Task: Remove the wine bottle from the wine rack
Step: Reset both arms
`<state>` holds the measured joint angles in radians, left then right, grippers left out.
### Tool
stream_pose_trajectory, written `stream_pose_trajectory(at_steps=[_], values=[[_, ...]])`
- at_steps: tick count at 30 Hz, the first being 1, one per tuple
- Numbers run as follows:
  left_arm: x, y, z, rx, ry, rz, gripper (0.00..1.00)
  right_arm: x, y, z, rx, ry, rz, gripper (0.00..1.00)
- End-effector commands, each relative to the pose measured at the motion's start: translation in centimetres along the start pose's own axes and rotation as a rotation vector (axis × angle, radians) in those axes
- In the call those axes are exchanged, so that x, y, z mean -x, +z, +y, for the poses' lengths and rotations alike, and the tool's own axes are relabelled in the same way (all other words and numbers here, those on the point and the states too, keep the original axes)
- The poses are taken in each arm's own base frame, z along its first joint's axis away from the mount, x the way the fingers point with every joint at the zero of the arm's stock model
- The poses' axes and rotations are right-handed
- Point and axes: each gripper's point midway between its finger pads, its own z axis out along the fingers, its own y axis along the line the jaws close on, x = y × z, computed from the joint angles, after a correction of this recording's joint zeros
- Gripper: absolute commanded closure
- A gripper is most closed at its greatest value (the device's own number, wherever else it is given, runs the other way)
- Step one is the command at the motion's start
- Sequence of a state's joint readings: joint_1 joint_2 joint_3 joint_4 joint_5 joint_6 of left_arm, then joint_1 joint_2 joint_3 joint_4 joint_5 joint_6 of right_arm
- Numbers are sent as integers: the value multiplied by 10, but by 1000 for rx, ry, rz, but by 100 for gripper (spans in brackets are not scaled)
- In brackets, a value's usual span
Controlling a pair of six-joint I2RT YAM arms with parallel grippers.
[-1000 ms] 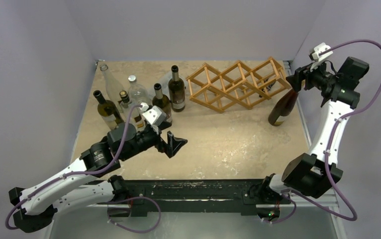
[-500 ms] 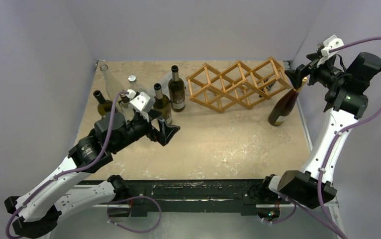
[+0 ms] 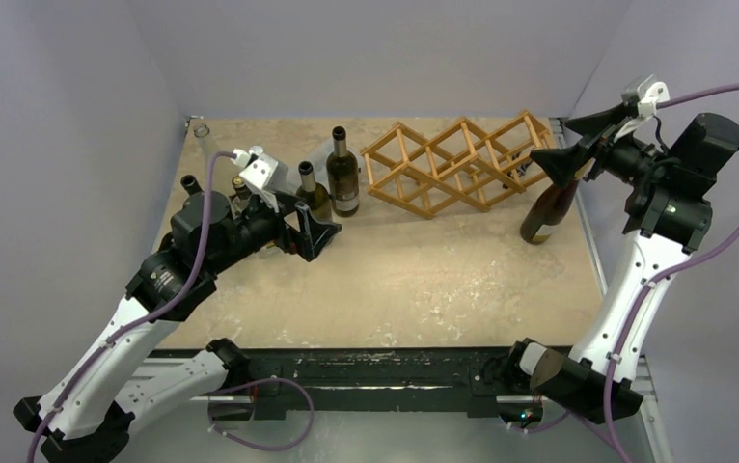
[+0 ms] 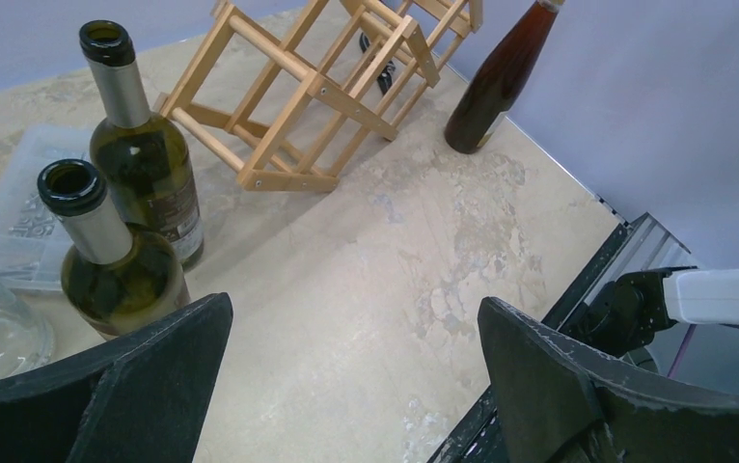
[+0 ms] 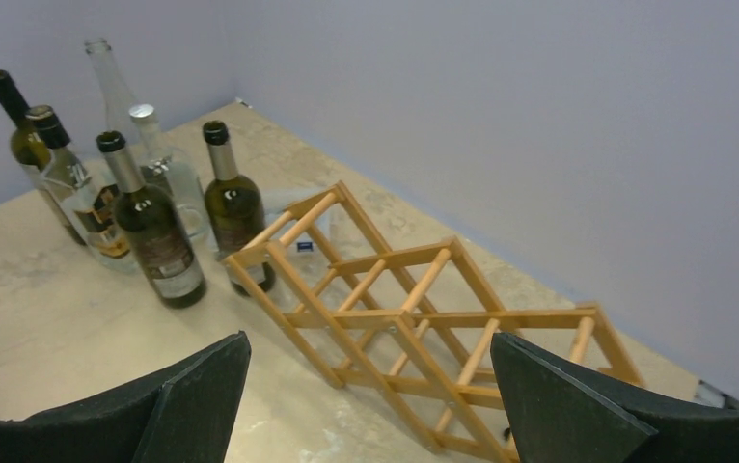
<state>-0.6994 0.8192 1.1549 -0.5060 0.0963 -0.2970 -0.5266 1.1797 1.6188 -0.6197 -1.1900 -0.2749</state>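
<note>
The wooden wine rack (image 3: 457, 164) lies at the back middle of the table, and its cells hold no bottle that I can see. A dark brown wine bottle (image 3: 547, 207) stands on its base on the table just right of the rack's right end. My right gripper (image 3: 559, 143) hovers open above the bottle's neck, not touching it. In the right wrist view its fingers (image 5: 559, 405) frame the rack (image 5: 414, 318), and the bottle is out of that view. My left gripper (image 3: 319, 236) is open and holds nothing, near the left bottles. In the left wrist view the rack (image 4: 327, 87) and the bottle (image 4: 496, 82) lie far ahead.
Several green and clear bottles (image 3: 343, 178) stand in a group at the back left, close to my left gripper. A clear plastic box (image 4: 18, 207) lies flat behind them. Purple walls close in the back and sides. The table's metal rail (image 3: 592, 251) runs along the right.
My right gripper opened, let go of the brown bottle's neck and lifted off it. The bottle stays standing. My left arm drew back toward the left bottles.
</note>
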Motion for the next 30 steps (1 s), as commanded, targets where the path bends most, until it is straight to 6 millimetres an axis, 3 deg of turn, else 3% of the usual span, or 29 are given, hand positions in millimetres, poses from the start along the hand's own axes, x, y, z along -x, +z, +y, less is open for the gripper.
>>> stream_pose_trajectory(at_steps=[1,6,22,30], values=[[29,-10,-6,-47,-40,-75,0,0,-3,37,84,77,-28,1],[36,-17,-2,-43,-69,-104,0,-8,-6,56,118,142,-53,1],[31,-39,3,-1,-122,-110,0,-38,-17,65,-1,156,24,1],[25,-48,4,10,-133,-117,0,-34,-23,61,-120,201,-1,1]])
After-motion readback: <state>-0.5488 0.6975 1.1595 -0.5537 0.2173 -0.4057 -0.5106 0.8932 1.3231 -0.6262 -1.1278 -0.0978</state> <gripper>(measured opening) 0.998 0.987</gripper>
